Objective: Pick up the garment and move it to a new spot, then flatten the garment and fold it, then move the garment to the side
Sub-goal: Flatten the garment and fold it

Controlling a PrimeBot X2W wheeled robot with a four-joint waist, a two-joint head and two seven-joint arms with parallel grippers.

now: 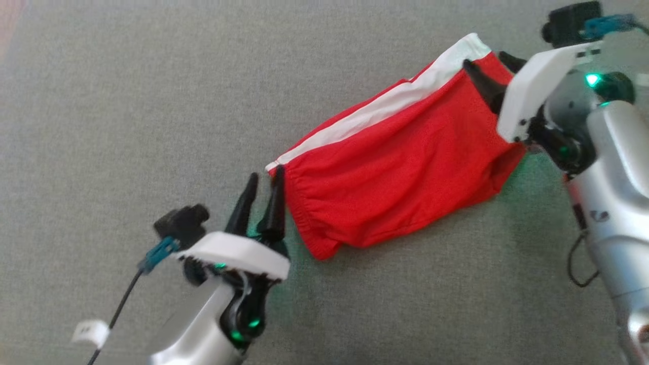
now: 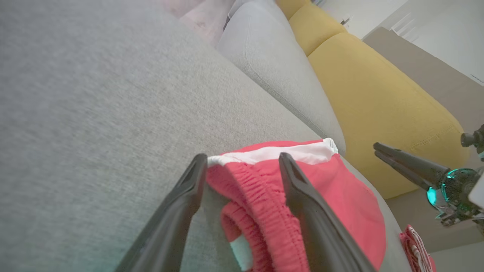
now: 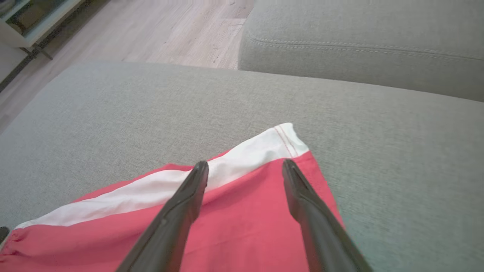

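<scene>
Shorts (image 1: 400,172), red with a white side stripe, lie spread on the grey sofa (image 1: 127,126). Left end effector (image 1: 265,174) stands open at their waistband end, one finger on each side of the elastic corner, clamping nothing. Right end effector (image 1: 484,58) is also open at their hem end, fingers spread over the red cloth beside the stripe.

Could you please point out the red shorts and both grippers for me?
red shorts (image 1: 395,172), head view, middle of the red fabric.
left gripper (image 1: 265,173), head view, midway between its fingertips.
right gripper (image 1: 484,59), head view, midway between its fingertips.
</scene>
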